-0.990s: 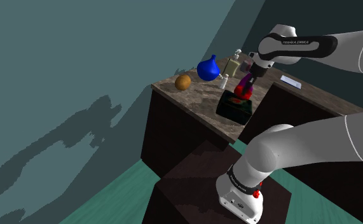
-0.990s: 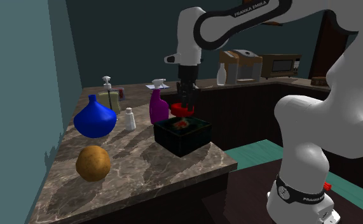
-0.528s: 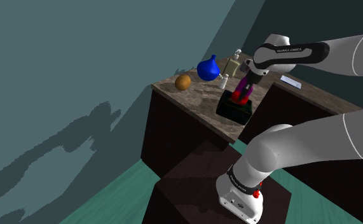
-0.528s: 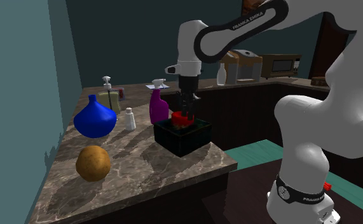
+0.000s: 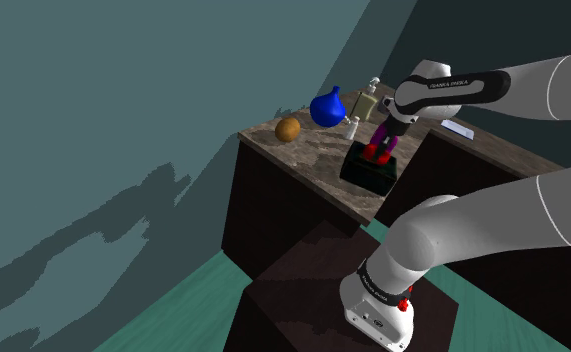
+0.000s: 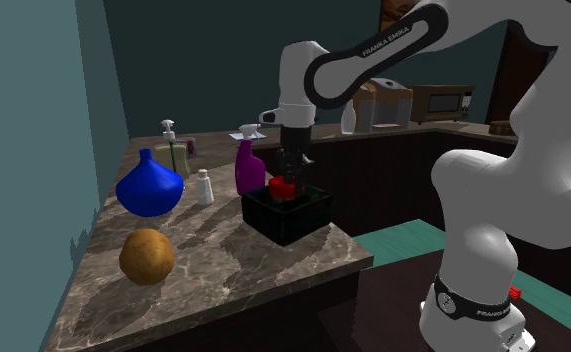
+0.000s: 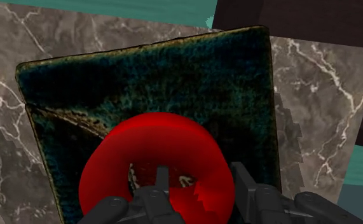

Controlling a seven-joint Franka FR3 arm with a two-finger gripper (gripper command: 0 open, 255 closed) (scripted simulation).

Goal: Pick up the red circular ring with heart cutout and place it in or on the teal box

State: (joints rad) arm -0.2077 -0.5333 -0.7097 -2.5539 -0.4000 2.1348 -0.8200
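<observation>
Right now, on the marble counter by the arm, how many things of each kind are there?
Bottles: 3 (purple spray bottle, small white bottle, pump bottle)
Vases: 1 (blue vase)
Boxes: 1 (dark box)
Rings: 1 (red ring)
Others: 1 (round brown thing)
Total: 7

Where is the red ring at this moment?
In the second exterior view the red ring is clasped by the gripper at the mouth of the dark box, just right of the purple spray bottle.

Exterior views share the counter (image 5: 318, 155); wrist looks down.
</observation>
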